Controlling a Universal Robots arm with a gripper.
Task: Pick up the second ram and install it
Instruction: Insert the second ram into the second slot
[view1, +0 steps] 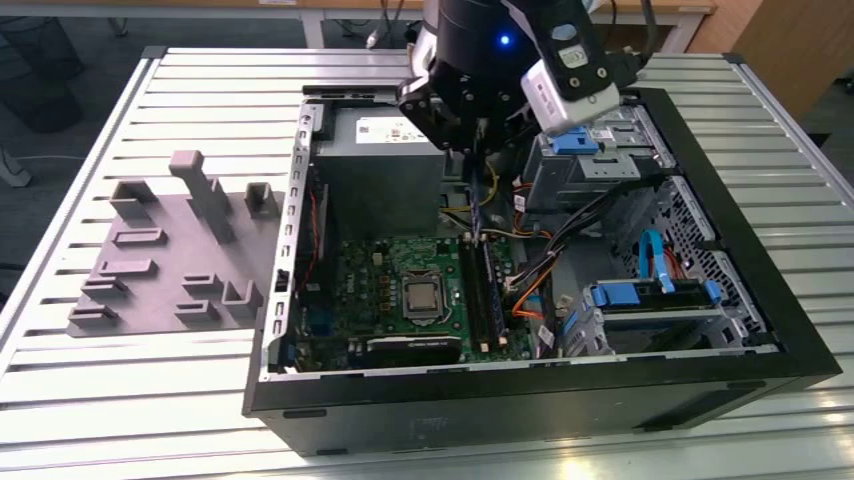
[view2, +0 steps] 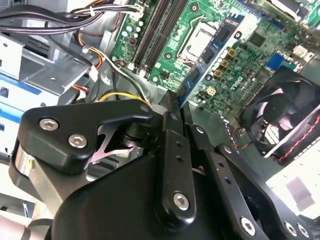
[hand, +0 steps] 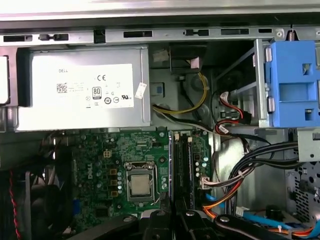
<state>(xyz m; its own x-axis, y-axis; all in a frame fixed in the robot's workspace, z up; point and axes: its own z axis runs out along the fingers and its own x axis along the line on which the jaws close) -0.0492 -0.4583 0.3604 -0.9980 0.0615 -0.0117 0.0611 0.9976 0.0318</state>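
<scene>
The tool (view1: 467, 152) hung over the open computer case (view1: 534, 405), above the far end of the motherboard (view1: 387, 290). Its fingers were drawn together, clamped on the second ram (view1: 470, 195). That thin dark stick hung edge-on beneath them, over the far end of the black memory slots (view1: 487, 295) and not yet seated. In the second wrist view the fingers (view2: 172, 107) appeared pressed close, pointing toward the slots (view2: 157, 27).

One silver power supply (hand: 82, 87) sat at the case's far edge, bearing one large white label (hand: 95, 85) with small black print and marks. One filled processor socket (hand: 140, 184) lay mid-board, just beside the slots (hand: 182, 165). One black fan (view2: 285, 115) showed in the second wrist view. Two blue drive brackets (view1: 581, 140) (view1: 654, 292) stood along the case's side at the exterior view's right.

The case rested on a slatted metal surface (view1: 134, 390). One grey moulded holder (view1: 174, 250) lay near the surface's edge at the exterior view's left.
</scene>
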